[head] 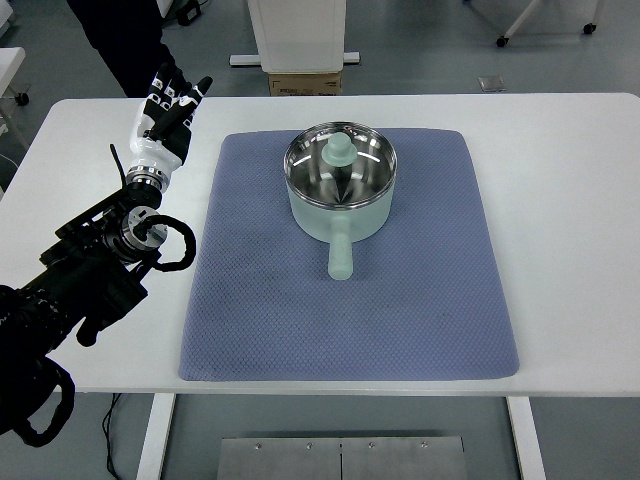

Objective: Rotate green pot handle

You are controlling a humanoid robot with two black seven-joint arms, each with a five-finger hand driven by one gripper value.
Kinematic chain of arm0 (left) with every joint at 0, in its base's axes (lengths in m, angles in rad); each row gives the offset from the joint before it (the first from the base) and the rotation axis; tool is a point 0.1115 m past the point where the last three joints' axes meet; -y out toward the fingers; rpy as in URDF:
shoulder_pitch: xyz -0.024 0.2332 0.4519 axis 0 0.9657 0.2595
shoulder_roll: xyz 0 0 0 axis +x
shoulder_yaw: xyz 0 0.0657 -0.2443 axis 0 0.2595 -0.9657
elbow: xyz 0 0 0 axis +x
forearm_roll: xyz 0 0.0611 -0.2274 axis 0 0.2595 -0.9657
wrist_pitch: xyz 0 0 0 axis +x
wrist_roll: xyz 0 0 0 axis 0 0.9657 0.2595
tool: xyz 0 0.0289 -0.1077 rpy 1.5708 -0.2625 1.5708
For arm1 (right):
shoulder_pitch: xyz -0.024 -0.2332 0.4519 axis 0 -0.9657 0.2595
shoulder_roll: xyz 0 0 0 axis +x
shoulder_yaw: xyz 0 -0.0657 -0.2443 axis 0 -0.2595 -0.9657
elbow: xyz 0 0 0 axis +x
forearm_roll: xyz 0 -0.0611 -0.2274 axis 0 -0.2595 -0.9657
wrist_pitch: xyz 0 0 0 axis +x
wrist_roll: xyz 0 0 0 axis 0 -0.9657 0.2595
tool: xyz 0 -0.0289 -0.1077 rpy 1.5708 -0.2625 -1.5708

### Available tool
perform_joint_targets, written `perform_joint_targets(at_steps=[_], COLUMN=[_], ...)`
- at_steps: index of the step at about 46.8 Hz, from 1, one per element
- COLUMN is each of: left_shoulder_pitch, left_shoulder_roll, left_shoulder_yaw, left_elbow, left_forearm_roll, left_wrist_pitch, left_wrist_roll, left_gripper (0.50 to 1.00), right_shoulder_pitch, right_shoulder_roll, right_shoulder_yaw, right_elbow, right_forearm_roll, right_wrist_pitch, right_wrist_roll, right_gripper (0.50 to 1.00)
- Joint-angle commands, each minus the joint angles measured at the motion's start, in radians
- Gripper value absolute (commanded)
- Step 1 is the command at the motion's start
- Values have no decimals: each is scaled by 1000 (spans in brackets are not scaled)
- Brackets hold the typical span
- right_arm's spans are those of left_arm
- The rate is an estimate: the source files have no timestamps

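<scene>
A pale green pot [340, 205] with a glass lid and a green knob [339, 150] stands on the upper middle of a blue-grey mat [250, 300]. Its handle [341, 258] points straight toward the table's near edge. My left hand [168, 115] is raised over the table's left side, well left of the pot and off the mat, with its fingers spread and holding nothing. The left arm [90, 270] reaches in from the lower left. The right arm does not show.
The white table [560, 200] extends beyond the mat on both sides. A person's dark-clothed legs [125, 35] stand past the far left corner. A cardboard box [305, 82] sits on the floor behind the table.
</scene>
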Motion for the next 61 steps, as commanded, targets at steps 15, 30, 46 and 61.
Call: perform_joint_targets(at_steps=[15,30,46,61], left_shoulder_pitch=[6,-6,-37,-26], left_shoulder_roll=[7,33,41,102], left_shoulder_yaw=[-1,-1,-4,2], left_elbow=[2,-3,-6,-4], left_forearm_roll=[0,11,9,215], left_wrist_pitch=[3,-5,-3,-3], left_wrist_roll=[0,-5,-3,-3], left_gripper=[1000,1000,1000,1000], right_shoulder_pitch=[0,0,0,0], right_shoulder_roll=[0,0,0,0], right_shoulder_yaw=[-1,2,-1,-1], right_elbow=[0,0,0,0], right_forearm_roll=[0,0,0,0], right_wrist_pitch=[0,0,0,0], right_wrist_roll=[0,0,0,0], right_gripper=[1000,1000,1000,1000])
